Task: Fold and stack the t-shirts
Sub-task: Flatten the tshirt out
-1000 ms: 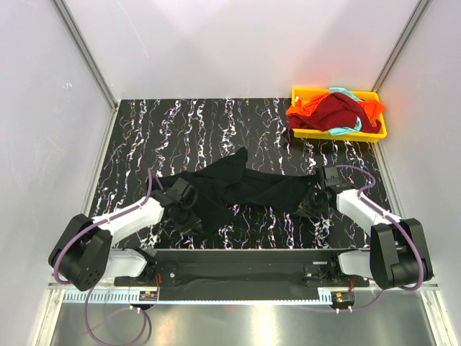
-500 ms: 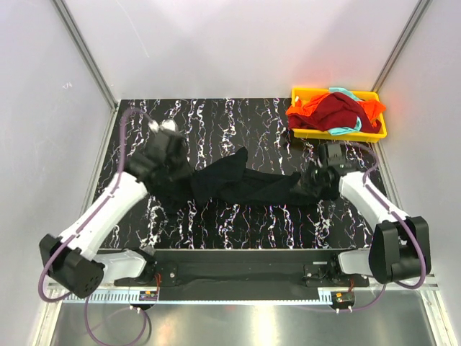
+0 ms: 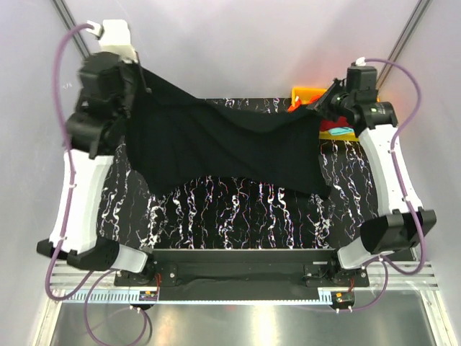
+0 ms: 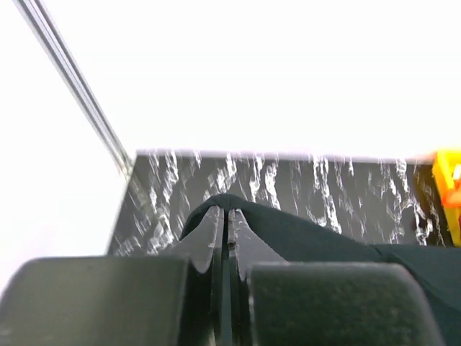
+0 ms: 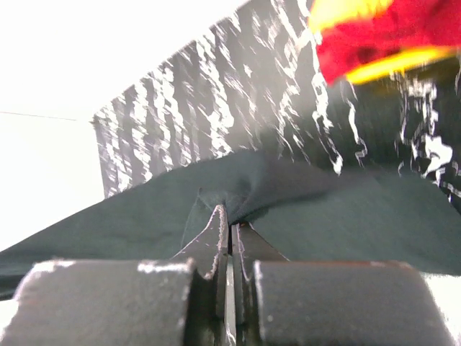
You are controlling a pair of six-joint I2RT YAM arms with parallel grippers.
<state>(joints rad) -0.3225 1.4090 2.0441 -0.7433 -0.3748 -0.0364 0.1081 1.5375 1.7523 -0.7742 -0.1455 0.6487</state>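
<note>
Black t-shirt point(image 3: 223, 148) hangs between my left gripper point(image 4: 225, 213) and right gripper point(image 5: 228, 220), both clamped on thin edge pinches; risk: fabric slips out, shirt collapses onto table point(image 3: 238, 216).

Both arms up high, spread wide apart
Left claw point(image 3: 138, 72) is around 10 o'clock, right claw point(image 3: 322, 108) around 2 o'clock, wrists turned inward, both pinched tight on the black t-shirt point(image 3: 230, 144) between them.

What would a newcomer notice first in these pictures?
The black t-shirt hangs spread in the air above the table, pinched at its left end by the left end effector and at its right end by the right end effector. Behind it, a yellow tray holds red cloth.
</note>
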